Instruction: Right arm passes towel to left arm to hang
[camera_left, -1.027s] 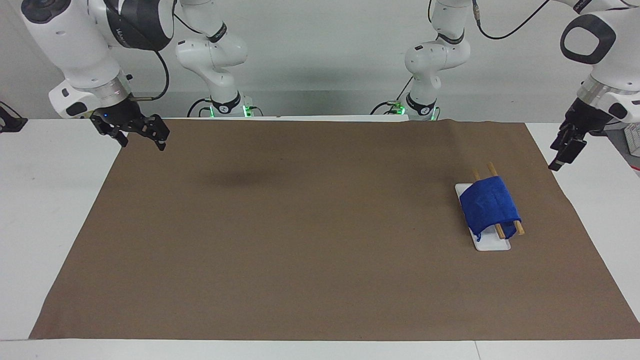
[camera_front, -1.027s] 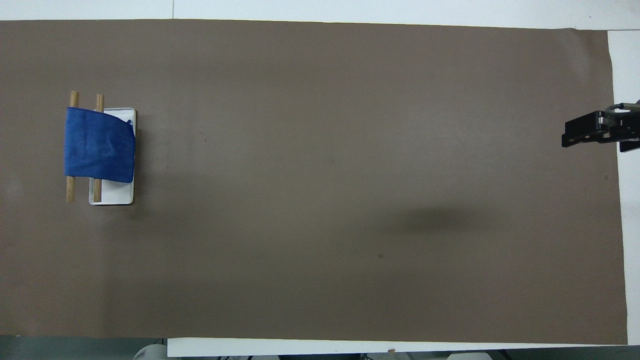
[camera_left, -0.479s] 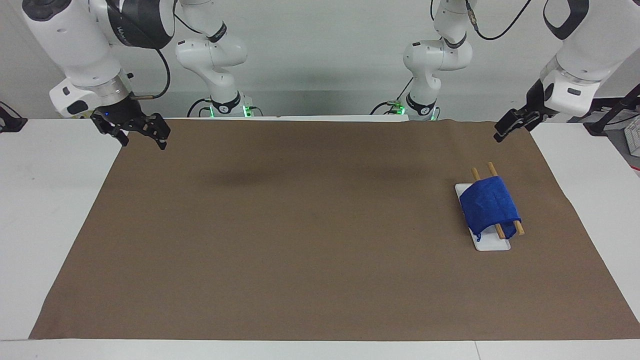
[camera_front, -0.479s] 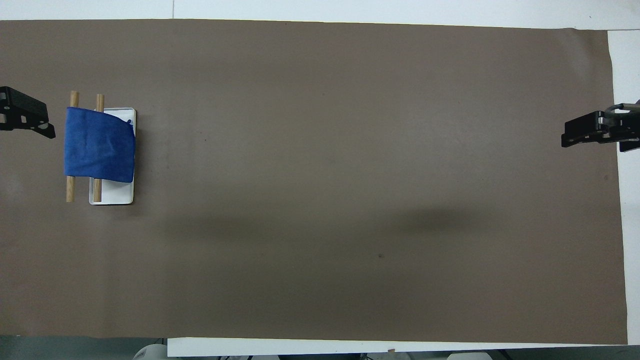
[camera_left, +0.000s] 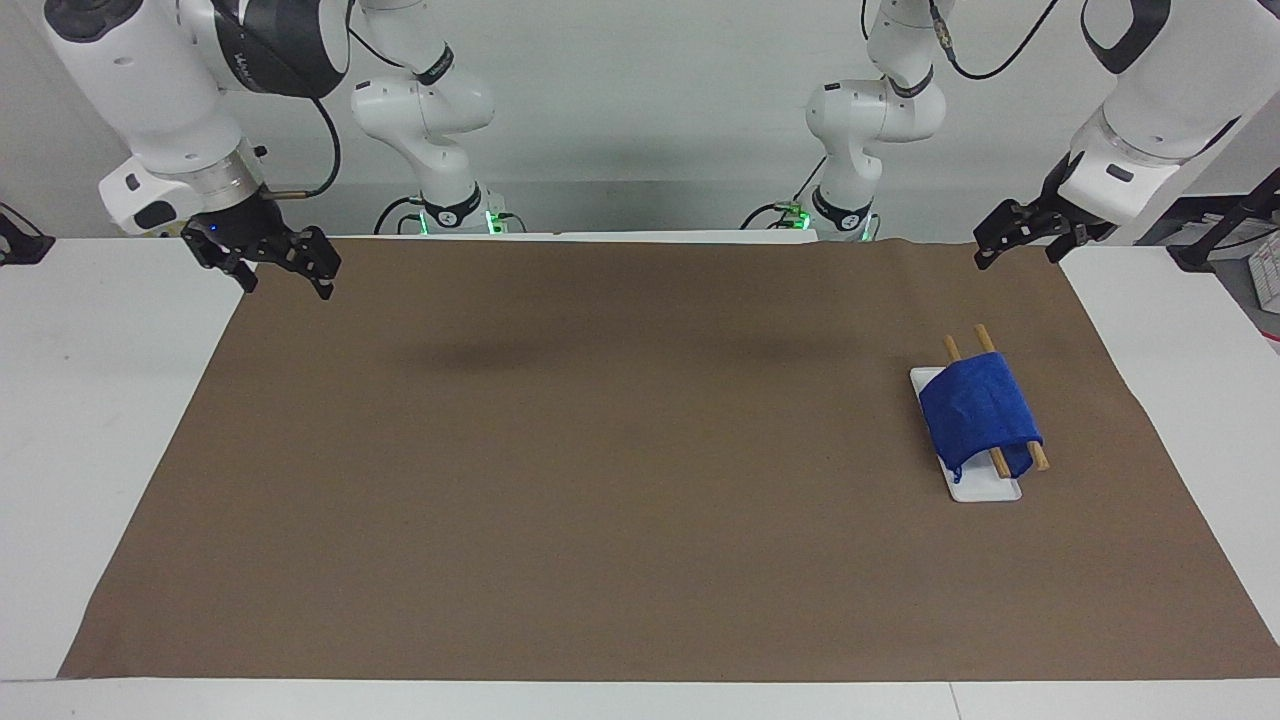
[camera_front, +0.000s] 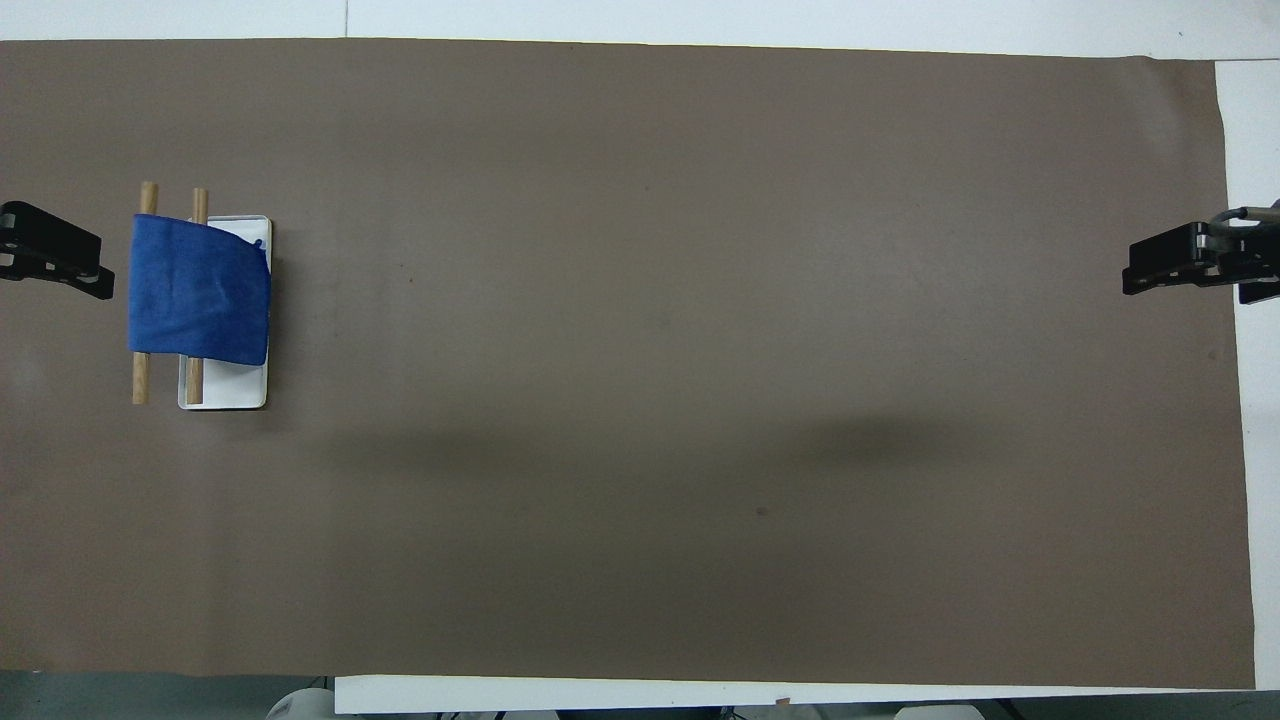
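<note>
Pincer of the right arm (camera_left: 283, 262) hangs in the air over the corner of the brown mat (camera_left: 620, 470) at the right arm's end of the desk (camera_left: 90, 400). Fingers (camera_left: 322, 285) stand clearly apart, nothing between them; small blue light shows on the pincer body. Overhead view shows only its black tips (camera_front: 1160, 270) at the mat's edge.

Middle of the mat bare, two soft shadows across it.

Towel (camera_left: 978, 414), bright blue, draped over two wooden rods (camera_left: 1035, 458) of a small rack on a white base (camera_left: 985, 490). Rack stands on the mat toward the left arm's end of the desk. Rod ends stick out of the cloth on both sides. One edge of the cloth hangs down to the base. Loop string cannot be made out. No pincer touches the towel.

Pincer of the left arm (camera_left: 1018, 243) is up in the air over the mat's corner at the left arm's end, well apart from the towel. Fingers (camera_left: 984, 256) spread, holding nothing. Overhead, its tips (camera_front: 60, 265) show just beside the rack.
</note>
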